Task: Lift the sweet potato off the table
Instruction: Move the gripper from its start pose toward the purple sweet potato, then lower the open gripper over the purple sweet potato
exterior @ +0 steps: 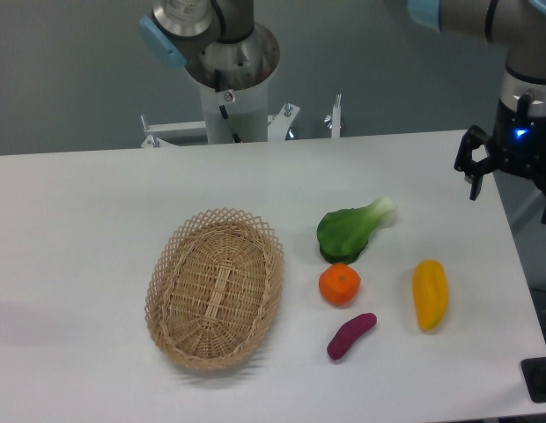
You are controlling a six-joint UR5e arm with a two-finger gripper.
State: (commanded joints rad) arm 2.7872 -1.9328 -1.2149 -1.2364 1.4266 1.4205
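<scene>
The sweet potato [351,336], a small dark purple-magenta tuber, lies on the white table [79,220] toward the front right, just below the orange. My gripper [510,204] hangs high over the table's right edge, far up and right of the sweet potato. Its dark fingers [473,172] are spread apart, so it is open with nothing between them.
An oval wicker basket [215,286] sits left of the sweet potato. A round orange [340,285] lies directly above it, with a green leafy vegetable [352,231] beyond that. To the right lies a yellow oblong vegetable [430,293]. The arm's base [233,88] stands at the back.
</scene>
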